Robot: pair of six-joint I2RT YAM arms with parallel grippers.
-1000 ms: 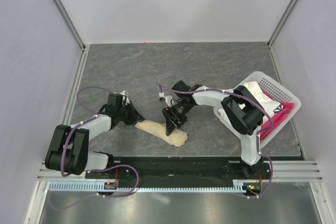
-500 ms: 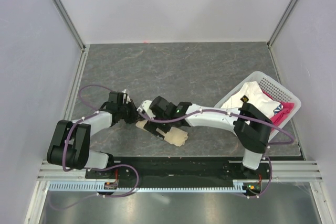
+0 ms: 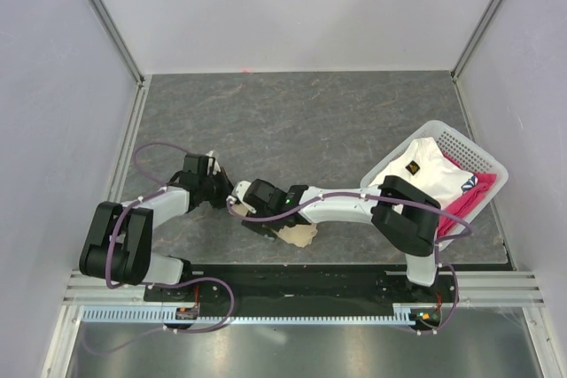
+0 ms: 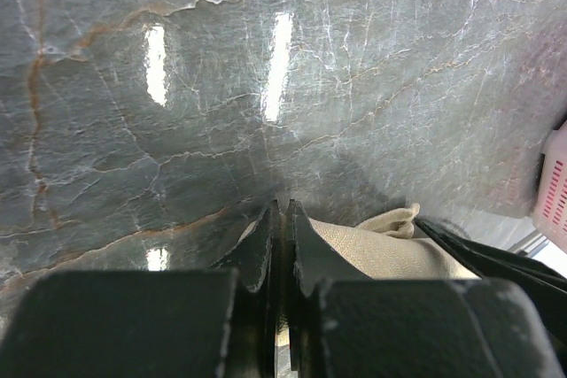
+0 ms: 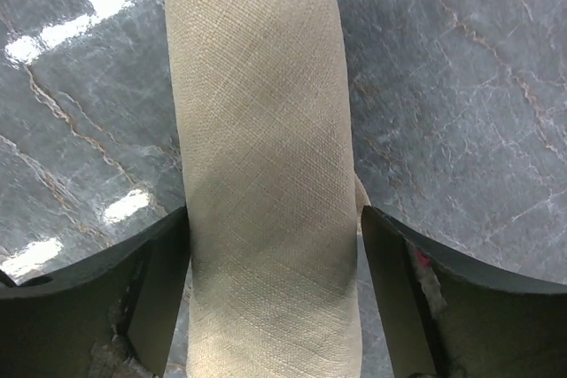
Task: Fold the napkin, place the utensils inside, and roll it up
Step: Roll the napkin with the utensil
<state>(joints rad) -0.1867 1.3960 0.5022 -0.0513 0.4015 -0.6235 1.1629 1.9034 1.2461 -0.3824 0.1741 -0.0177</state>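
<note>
The napkin lies rolled into a beige tube near the table's front edge, mostly covered by my right arm. My right gripper stands open astride the roll. In the right wrist view the napkin runs between the two fingers of the right gripper, with a gap on the right side. My left gripper is at the roll's left end. In the left wrist view the left gripper is shut, with napkin cloth showing on both sides of its tips. The utensils are hidden.
A white mesh basket at the right holds a white cloth and a pink-red cloth; the basket's pink side shows in the left wrist view. Grey marbled table stretches behind. White walls enclose three sides.
My right arm has reached left along the roll, from its middle toward its left end, and now covers most of it. The left gripper has stayed in place.
</note>
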